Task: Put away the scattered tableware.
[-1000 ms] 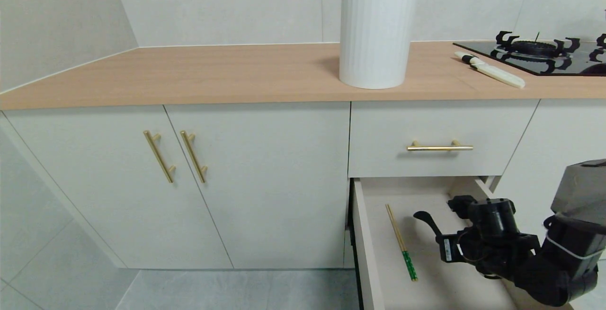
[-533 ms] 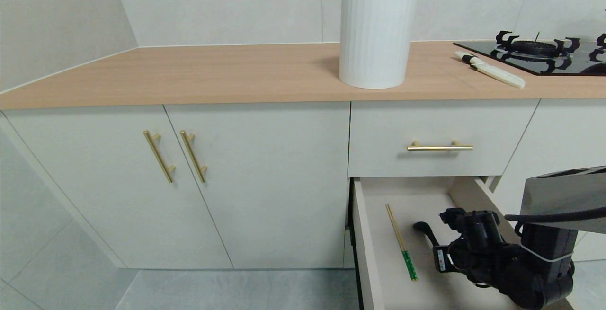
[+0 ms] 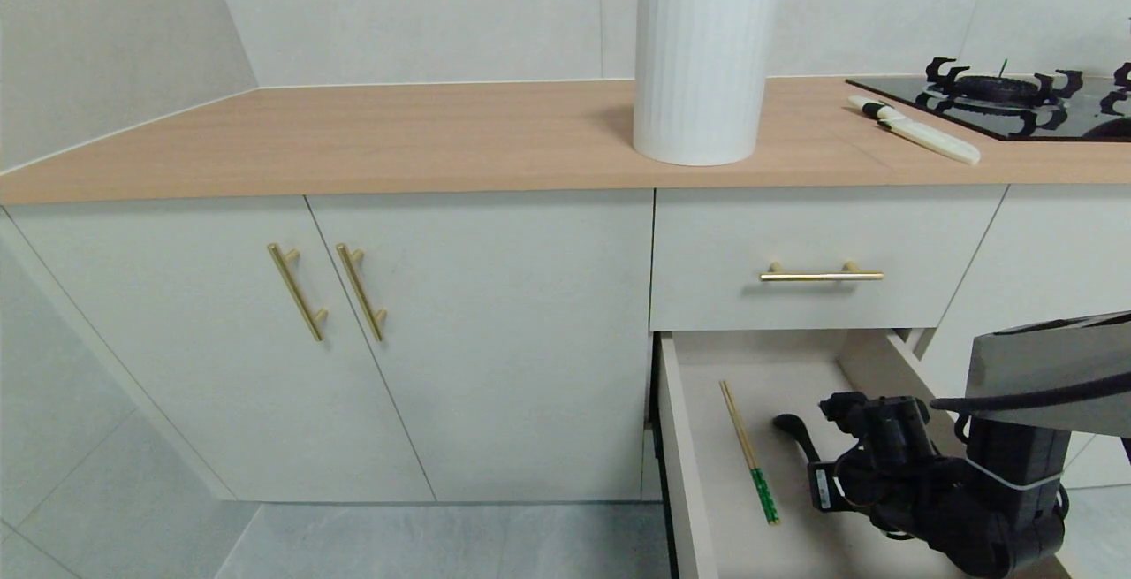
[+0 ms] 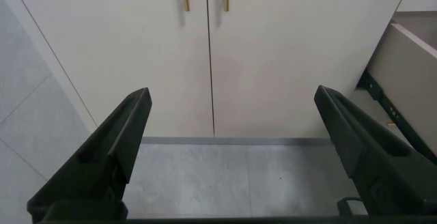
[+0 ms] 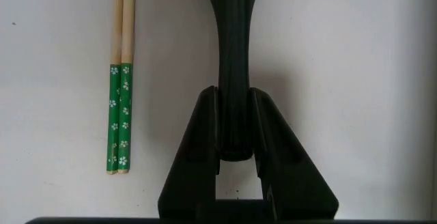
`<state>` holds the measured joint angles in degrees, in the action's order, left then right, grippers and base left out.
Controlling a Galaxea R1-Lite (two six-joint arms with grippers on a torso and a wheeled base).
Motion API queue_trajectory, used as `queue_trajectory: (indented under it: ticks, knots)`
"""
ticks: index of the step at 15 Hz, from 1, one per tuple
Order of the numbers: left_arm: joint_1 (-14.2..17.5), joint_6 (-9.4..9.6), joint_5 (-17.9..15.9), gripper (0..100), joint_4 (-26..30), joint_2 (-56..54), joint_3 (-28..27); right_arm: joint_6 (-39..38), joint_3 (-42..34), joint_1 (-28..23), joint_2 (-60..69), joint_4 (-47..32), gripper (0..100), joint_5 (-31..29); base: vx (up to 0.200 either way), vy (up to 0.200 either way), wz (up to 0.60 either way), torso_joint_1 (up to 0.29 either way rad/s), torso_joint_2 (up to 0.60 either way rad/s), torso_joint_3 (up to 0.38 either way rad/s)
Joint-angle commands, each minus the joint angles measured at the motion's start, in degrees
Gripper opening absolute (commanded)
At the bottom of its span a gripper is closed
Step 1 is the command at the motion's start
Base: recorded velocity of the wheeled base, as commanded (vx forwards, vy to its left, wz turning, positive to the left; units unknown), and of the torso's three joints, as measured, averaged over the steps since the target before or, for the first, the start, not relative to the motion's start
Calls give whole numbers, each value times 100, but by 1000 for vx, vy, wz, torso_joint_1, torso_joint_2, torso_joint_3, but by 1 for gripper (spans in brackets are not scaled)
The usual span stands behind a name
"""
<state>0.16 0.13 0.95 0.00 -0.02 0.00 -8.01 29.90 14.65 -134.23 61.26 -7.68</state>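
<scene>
Right jaws pinch the handle of the black spoon (image 3: 789,425), holding it low inside the open drawer (image 3: 682,446), just beside the chopsticks (image 3: 749,457) lying on the drawer floor. Left jaws are spread, facing the cabinet doors (image 4: 273,60). A knife (image 3: 914,130) lies on the counter (image 3: 442,137)

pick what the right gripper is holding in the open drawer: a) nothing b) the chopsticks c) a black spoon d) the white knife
c: the right gripper has its jaws shut on the black spoon, while the chopsticks lie loose beside it on the drawer floor.
</scene>
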Motion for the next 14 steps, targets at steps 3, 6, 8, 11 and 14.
queue_trajectory:
  ticks: [3, 6, 8, 11, 14]
  knots:
    - [2, -5, 2, 100, 0, 2, 0, 1, -2, 2, 37, 0, 100, -14, 0, 0, 0, 0, 0, 0]
    - [2, -5, 2, 100, 0, 2, 0, 1, -37, 2, 143, 0, 100, -14, 0, 0, 0, 0, 0, 0]
    - [2, 4, 2, 100, 0, 2, 0, -34, -134, -6, 503, -9, 100, -14, 0, 0, 0, 0, 0, 0]
    - [2, 4, 2, 100, 0, 2, 0, -25, -336, -6, 1452, -334, 100, -14, 0, 0, 0, 0, 0, 0]
    - [2, 4, 2, 100, 0, 2, 0, -8, -275, 38, 2656, -1362, 100, 3, 0, 0, 0, 0, 0, 0]
